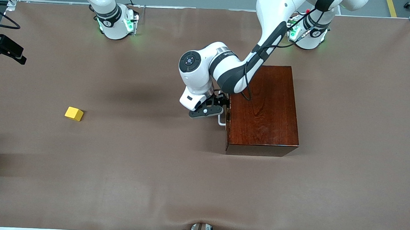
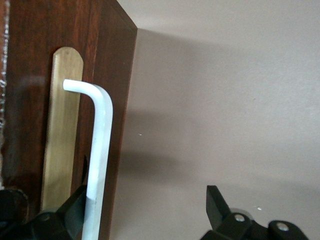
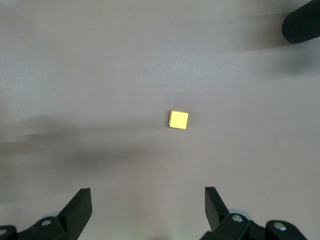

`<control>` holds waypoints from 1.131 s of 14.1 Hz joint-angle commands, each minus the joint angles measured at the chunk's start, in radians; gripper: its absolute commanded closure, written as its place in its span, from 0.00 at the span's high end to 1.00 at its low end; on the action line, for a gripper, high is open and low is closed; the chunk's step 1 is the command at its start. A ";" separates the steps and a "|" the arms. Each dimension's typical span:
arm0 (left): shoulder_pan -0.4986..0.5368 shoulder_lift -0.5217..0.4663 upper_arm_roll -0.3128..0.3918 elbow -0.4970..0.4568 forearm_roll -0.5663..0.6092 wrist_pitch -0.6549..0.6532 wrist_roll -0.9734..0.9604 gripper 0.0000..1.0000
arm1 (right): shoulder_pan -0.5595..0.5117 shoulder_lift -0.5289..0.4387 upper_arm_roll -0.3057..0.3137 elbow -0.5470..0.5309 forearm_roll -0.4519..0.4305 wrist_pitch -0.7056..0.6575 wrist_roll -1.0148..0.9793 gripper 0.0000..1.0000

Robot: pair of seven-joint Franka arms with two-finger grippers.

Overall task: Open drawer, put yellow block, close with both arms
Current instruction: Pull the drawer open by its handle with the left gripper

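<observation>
Fingers (image 2: 75,210) of the left gripper (image 1: 215,108) stand spread apart at the front of the wooden box (image 1: 264,109), one on either side of the white bar handle (image 2: 98,155) of the drawer (image 1: 228,123); in the left wrist view the handle passes just beside one finger, and whether they touch cannot be told. The drawer sits shut in the glossy reddish-brown box, its front facing the right arm's end of the tabletop (image 1: 200,186). A pale brass-coloured plate (image 2: 61,125) lies flat on the drawer front under the handle. The left arm (image 1: 262,44) reaches from its base over the top of the box and bends down to the handle. The right gripper (image 3: 148,212) hangs high over the brown tabletop with its fingers (image 3: 79,207) wide apart and nothing between them, the yellow block (image 3: 178,119) well below it. That block (image 1: 74,113) rests alone on the tabletop toward the right arm's end, well apart from the box and about as near to the front camera as the handle. Only the base, lower links and gripper of the right arm (image 1: 108,9) show in the front view.
</observation>
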 commanded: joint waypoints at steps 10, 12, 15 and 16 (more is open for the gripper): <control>-0.043 0.042 -0.021 0.045 0.011 0.220 -0.150 1.00 | -0.024 0.009 0.008 0.005 0.006 -0.005 0.007 1.00; -0.054 0.044 -0.020 0.045 0.001 0.267 -0.170 1.00 | -0.026 0.012 0.008 0.005 0.003 0.004 0.004 1.00; -0.058 0.044 -0.021 0.045 0.001 0.329 -0.202 1.00 | -0.030 0.024 0.008 0.009 0.003 0.019 0.004 1.00; -0.063 0.046 -0.021 0.045 0.001 0.359 -0.214 1.00 | -0.029 0.041 0.008 0.009 -0.006 0.025 0.006 1.00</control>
